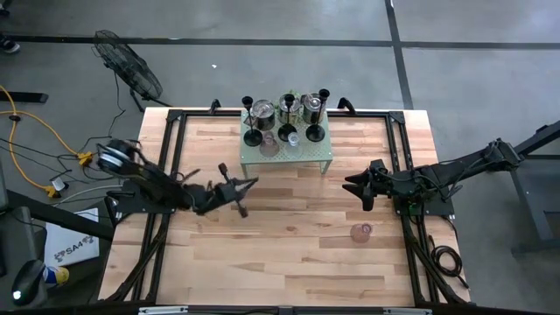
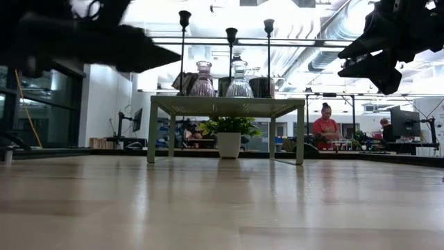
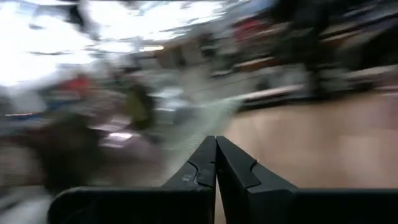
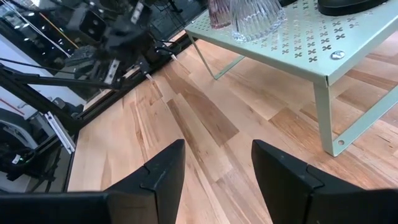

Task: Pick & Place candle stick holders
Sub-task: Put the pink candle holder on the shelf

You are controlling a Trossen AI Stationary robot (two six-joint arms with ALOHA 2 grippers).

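The wooden counter (image 1: 289,236) carries a pale green perforated rack (image 1: 289,156) at its far middle edge, standing on four legs. On the rack top stand the candle stick holders: three black slim-stemmed ones with round bases, one toward the left (image 1: 252,137), one in the middle (image 1: 287,133) and one on the right (image 1: 315,133), with three shiny silver cups (image 1: 262,111) and (image 1: 311,108) behind them, and a small pink glass one (image 1: 269,145) beside a small clear glass one (image 1: 293,138) at the front. In the low view the three black stems rise above the rack and a leafy green plant (image 2: 229,126) in a white pot shows beneath it. One further pink holder (image 1: 361,232) stands alone on the bare counter, well apart from the rack, near the right arm's base. The left gripper (image 1: 248,185) hangs above the counter in front of the rack's left corner; its wrist view shows the two fingers pressed together, holding nothing. The right gripper (image 1: 353,185) hangs above the counter just off the rack's right front corner, jaws parted and empty, pointing toward the rack. A person in a red top (image 2: 325,125) sits in the room beyond the counter. A floor fan (image 1: 127,66) lies on the floor beyond the counter's far left corner.
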